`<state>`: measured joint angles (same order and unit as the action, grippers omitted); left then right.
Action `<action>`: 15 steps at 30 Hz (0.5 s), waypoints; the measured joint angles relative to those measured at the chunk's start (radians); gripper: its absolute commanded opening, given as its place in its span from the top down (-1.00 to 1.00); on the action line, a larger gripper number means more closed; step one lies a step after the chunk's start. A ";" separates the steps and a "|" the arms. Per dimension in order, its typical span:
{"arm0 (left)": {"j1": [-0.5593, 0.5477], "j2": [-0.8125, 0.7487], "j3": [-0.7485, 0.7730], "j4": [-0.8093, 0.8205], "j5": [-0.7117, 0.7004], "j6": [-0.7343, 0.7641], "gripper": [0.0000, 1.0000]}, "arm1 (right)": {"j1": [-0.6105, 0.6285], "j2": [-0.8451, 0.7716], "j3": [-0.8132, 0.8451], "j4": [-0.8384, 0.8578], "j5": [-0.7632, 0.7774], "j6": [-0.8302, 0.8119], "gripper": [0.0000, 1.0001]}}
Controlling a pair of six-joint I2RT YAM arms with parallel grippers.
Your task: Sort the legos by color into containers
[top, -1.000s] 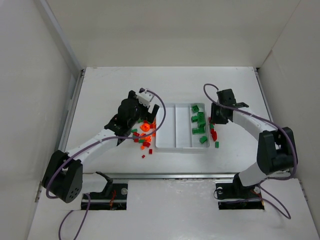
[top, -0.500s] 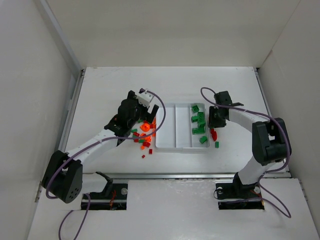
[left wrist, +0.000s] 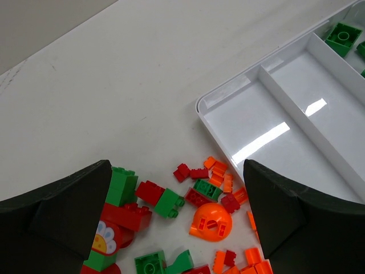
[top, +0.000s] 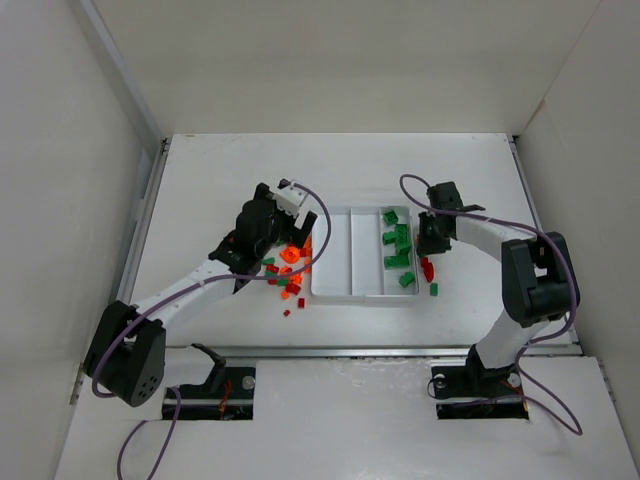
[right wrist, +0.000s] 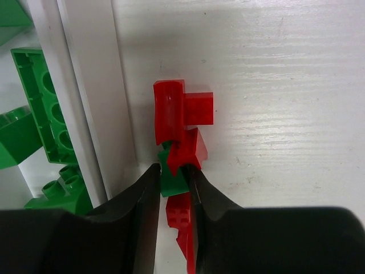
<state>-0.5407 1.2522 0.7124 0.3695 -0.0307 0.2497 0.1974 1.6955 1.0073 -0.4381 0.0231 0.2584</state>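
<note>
The legos (top: 288,268) lie in a red, green and orange pile left of the white tray (top: 345,255). My left gripper (top: 290,240) hovers open over that pile (left wrist: 171,200), near an orange dome piece (left wrist: 211,221). The tray's two left containers (left wrist: 274,131) are bare, and green legos (top: 398,240) fill the right one. Outside the tray's right wall (right wrist: 91,114), my right gripper (right wrist: 173,171) is shut on a small green lego (right wrist: 170,180) wedged among red legos (right wrist: 177,108). In the top view that gripper (top: 430,252) sits low on the table by these bricks.
A single green brick (top: 434,290) lies right of the tray's near corner. A stacked red and green piece with a flower print (left wrist: 105,228) sits under my left finger. White walls enclose the table on three sides.
The right gripper's jaws have narrowed onto the green lego, and the right arm has lowered slightly. The left arm has not moved.
</note>
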 measured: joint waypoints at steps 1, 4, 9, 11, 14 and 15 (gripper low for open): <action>0.000 0.000 -0.002 -0.001 0.000 0.000 -1.00 | 0.000 0.000 0.000 0.000 0.000 0.000 0.97; 0.000 0.000 -0.002 0.000 0.000 0.000 -1.00 | 0.000 0.000 0.004 -0.002 0.004 -0.003 1.00; 0.000 0.000 -0.002 0.000 0.000 0.002 -1.00 | 0.000 -0.033 0.032 -0.028 0.023 -0.018 1.00; 0.000 -0.002 -0.002 0.001 0.000 0.002 -1.00 | 0.000 -0.069 0.047 -0.036 0.029 -0.023 1.00; 0.000 -0.019 -0.018 0.008 0.000 0.003 -1.00 | 0.000 -0.118 0.076 -0.035 0.029 -0.031 1.00; 0.000 -0.027 -0.026 0.009 -0.001 0.003 -1.00 | 0.000 -0.131 0.083 -0.034 0.024 -0.032 1.00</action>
<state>-0.5407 1.2251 0.6865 0.3786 -0.0319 0.2527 0.1978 1.5642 1.0904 -0.4717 0.0475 0.2264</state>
